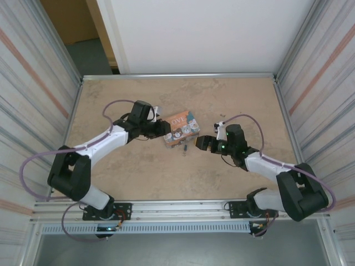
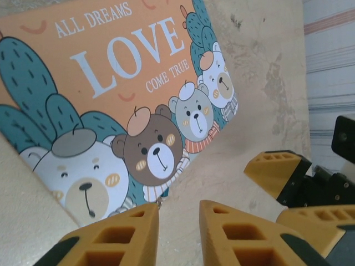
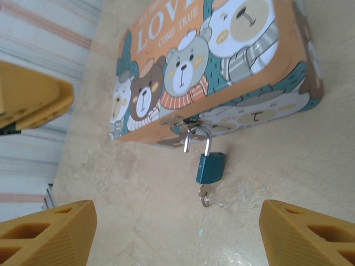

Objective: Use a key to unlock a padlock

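The small blue padlock (image 3: 211, 167) lies on the table against the front side of the orange "LOVE" tin (image 3: 211, 66). Its silvery shackle (image 3: 201, 137) hooks through the tin's clasp, and one leg looks free of the body. The tiny key (image 3: 205, 197) sticks out of the padlock's underside. My right gripper (image 3: 177, 244) is open wide, a short way to the right of the padlock and key, touching neither. My left gripper (image 2: 177, 221) is only slightly open at the tin's left end (image 2: 111, 83), nothing between its fingers. From above, the padlock (image 1: 184, 147) sits between both grippers.
The tin (image 1: 181, 127) lies mid-table on the tan tabletop (image 1: 238, 105). The right gripper's yellow fingers (image 2: 277, 172) show close by in the left wrist view. Metal rails and corrugated walls (image 1: 33, 83) border the table on the left and right.
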You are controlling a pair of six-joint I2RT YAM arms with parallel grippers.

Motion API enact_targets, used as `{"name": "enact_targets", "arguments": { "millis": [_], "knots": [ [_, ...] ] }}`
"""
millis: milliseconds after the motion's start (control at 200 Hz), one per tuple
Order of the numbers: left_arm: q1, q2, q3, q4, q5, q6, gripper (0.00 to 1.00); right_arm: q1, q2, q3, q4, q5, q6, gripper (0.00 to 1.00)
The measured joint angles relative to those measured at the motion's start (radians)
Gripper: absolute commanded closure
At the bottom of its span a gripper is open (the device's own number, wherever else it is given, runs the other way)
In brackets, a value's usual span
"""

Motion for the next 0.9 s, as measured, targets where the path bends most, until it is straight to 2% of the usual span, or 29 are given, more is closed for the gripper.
{"name": "enact_targets", "arguments": {
  "millis": [291, 641, 897],
  "knots": [
    [0.027, 0.133, 0.084, 0.003, 0.042, 0.012, 0.85, 0.064, 0.175, 0.042, 0.076, 0.021, 0.002, 0.38],
    [0.034, 0.201, 0.093, -0.002, 0.044, 0.032, 0.87, 0.068, 0.341, 0.117, 0.184, 0.019, 0.002, 0.38],
    [0.039, 0.211, 0.093, -0.001, 0.052, 0.034, 0.89, 0.081, 0.403, 0.154, 0.207, 0.019, 0.002, 0.38]
  ]
}}
